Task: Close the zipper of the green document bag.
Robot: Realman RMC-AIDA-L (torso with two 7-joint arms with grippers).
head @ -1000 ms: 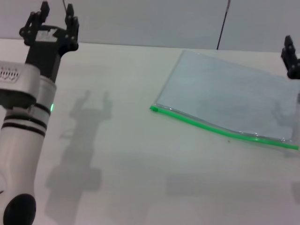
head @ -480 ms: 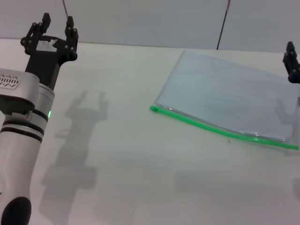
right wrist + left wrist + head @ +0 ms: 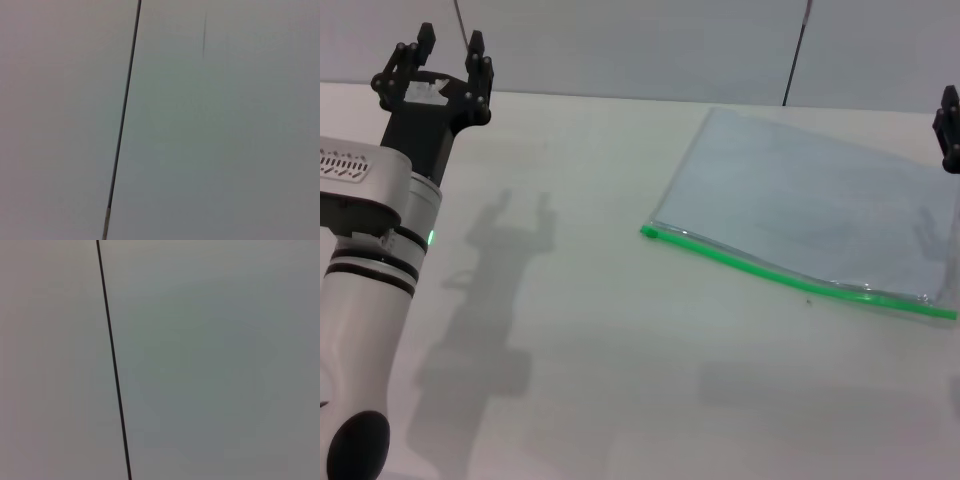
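No readable writing anywhere. Left gripper (image 3: 447,52) raised at far left, fingers spread and empty, well apart from the green document bag (image 3: 810,205) and its zipper (image 3: 790,277). Right gripper (image 3: 949,128) only partly visible at right edge, finger state impossible to tell.

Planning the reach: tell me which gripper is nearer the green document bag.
Right. The right gripper hovers at the green document bag's far right corner, partly out of view. The left gripper is raised, open, far off across the table, on the bag's left.
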